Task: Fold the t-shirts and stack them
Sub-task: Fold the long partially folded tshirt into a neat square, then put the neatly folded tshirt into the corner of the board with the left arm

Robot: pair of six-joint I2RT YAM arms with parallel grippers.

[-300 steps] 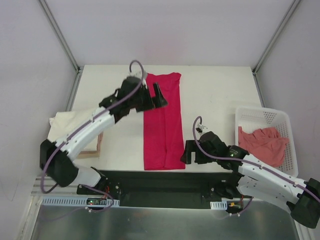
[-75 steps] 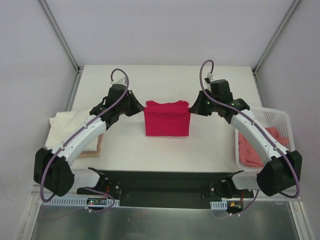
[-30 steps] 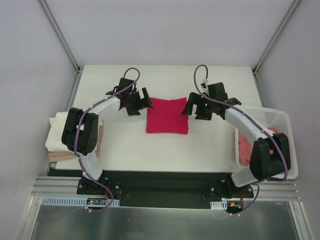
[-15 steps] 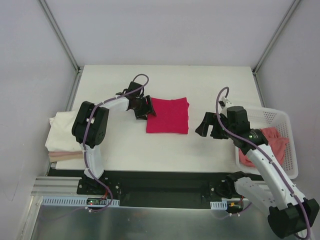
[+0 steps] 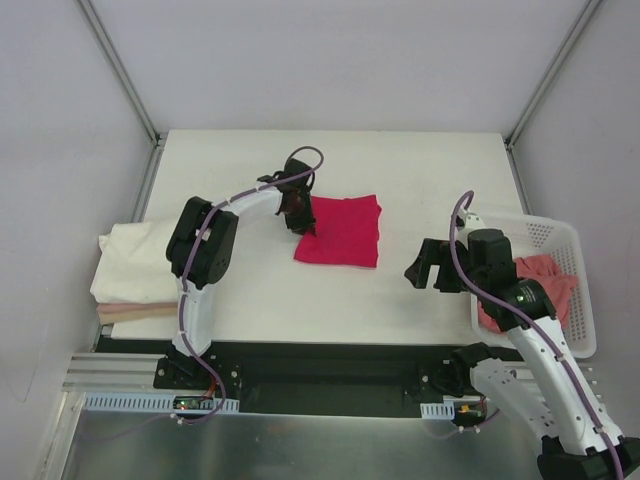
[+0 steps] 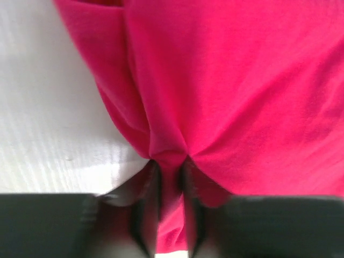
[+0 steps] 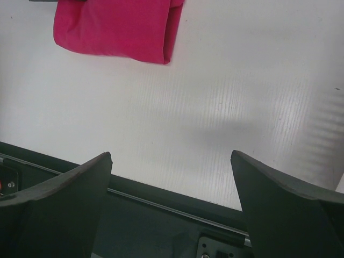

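Note:
The crimson-pink t-shirt (image 5: 342, 231) lies folded into a small rectangle at the middle of the white table (image 5: 400, 170). My left gripper (image 5: 305, 225) is at its left edge, shut on a pinch of the cloth. In the left wrist view the crimson-pink t-shirt (image 6: 231, 91) bunches into the closed left gripper (image 6: 171, 172). My right gripper (image 5: 425, 266) hangs open over bare table to the right of the shirt, apart from it. In the right wrist view the right gripper (image 7: 171, 161) holds nothing, with the crimson-pink t-shirt (image 7: 115, 27) at the top left.
A cream-white t-shirt (image 5: 135, 262) lies folded at the table's left edge, a tan strip showing under it. A white mesh basket (image 5: 520, 225) at the right holds a crumpled salmon-pink t-shirt (image 5: 535, 285). The black rail (image 7: 161, 201) runs along the near edge.
My left gripper went from open to shut on the crimson-pink shirt's left edge. The right arm drew back from the shirt toward the near right, beside the basket, still open.

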